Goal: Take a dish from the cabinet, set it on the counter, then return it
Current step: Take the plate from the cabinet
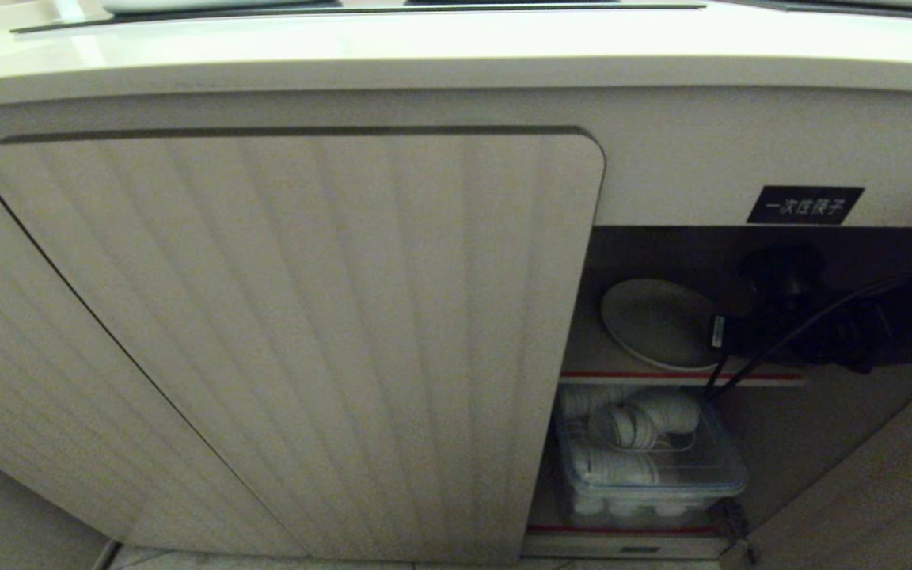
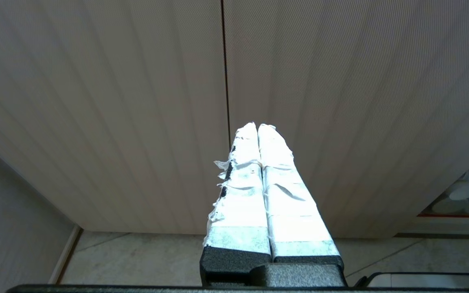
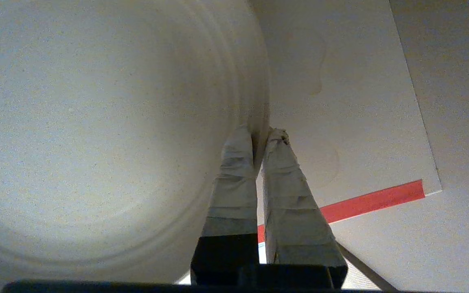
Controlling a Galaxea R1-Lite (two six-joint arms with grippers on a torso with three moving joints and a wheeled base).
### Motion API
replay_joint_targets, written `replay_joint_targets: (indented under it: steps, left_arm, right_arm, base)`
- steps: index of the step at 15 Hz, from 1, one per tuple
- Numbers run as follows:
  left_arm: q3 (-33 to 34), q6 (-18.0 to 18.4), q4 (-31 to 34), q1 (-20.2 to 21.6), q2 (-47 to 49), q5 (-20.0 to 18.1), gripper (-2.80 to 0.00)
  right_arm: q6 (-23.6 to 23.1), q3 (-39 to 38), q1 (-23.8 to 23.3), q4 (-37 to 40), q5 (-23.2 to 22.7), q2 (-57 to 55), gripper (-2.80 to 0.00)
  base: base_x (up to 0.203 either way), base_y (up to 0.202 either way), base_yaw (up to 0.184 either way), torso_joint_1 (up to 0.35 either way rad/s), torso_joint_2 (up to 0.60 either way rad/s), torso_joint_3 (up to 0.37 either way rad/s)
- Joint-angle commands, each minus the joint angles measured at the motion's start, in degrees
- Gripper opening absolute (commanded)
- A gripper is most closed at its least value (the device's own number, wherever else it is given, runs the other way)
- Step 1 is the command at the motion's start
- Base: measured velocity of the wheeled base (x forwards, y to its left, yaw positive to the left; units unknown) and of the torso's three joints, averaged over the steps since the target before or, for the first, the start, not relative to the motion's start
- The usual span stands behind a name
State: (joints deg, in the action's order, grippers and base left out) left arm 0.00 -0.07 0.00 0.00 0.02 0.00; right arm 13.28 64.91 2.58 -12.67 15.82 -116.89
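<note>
The cream dish [image 1: 650, 317] lies on the upper inner shelf [image 1: 583, 352] of the open cabinet [image 1: 305, 317], to the right of the ribbed door. My right gripper [image 1: 716, 332] reaches in from the right and is shut on the dish's near rim. In the right wrist view the dish [image 3: 96, 122] fills most of the picture, and its rim is pinched between the taped fingers of the right gripper [image 3: 261, 134]. My left gripper [image 2: 257, 127] is shut and empty, parked low in front of the closed ribbed doors. The counter [image 1: 424, 47] runs above the cabinet.
A clear plastic box [image 1: 650, 463] of white items stands on the lower shelf under the dish. The shelf edge [image 3: 373, 201] has a red strip. A black label [image 1: 804, 205] sits above the opening. The open door panel [image 1: 883, 491] stands at the right. Tiled floor [image 2: 136, 256] lies below.
</note>
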Motion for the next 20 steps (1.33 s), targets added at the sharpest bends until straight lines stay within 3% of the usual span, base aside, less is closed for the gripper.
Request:
replay_joint_targets:
  steps: [1, 20]
  left_arm:
    - [0.00, -0.01, 0.00, 0.00, -0.02, 0.00, -2.80]
    - [0.00, -0.01, 0.00, 0.00, -0.02, 0.00, -2.80]
  right_arm:
    - [0.08, -0.23, 0.05, -0.15, 0.08, 0.21, -2.80]
    - [3.69, -7.56, 0.19, -1.08, 0.08, 6.48, -2.80]
  base:
    - [0.000, 0.000, 0.000, 0.000, 0.00, 0.000]
    - [0.000, 0.000, 0.000, 0.000, 0.00, 0.000]
